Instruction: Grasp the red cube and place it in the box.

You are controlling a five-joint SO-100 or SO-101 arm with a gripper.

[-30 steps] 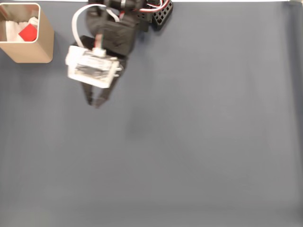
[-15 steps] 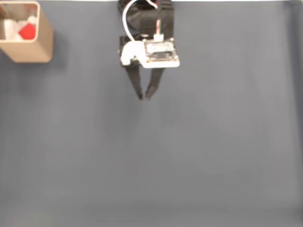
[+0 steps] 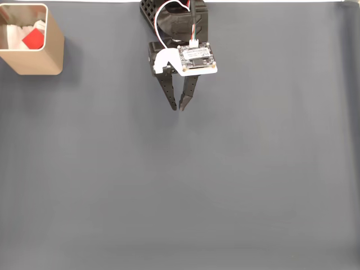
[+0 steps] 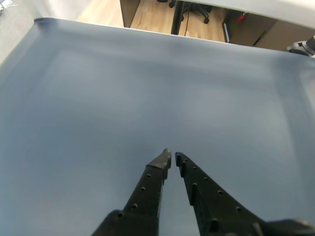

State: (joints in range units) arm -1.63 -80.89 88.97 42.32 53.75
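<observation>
Gray cloth [image 3: 225, 185] is covering the whole table, and in the wrist view a wooden floor and a chair leg are showing past its far edge.

The box [image 3: 35, 61] is sitting in the top left corner of the fixed view. The red cube [image 3: 33, 39] is lying inside it, on the white stuff at the bottom. So the cube looks like it is already in its place, and the job seems to be done.

The gripper [image 3: 179, 107] is hanging over the bare cloth near the top middle, well apart from the box. Its two black fingers are almost pressed together at the tips, with just a thin gap showing in the wrist view [image 4: 171, 156]. It is holding nothing.

For the next move, nothing is left to pick up. The arm probably just needs to go back to rest, staying away from the box so it is not bumping it.
</observation>
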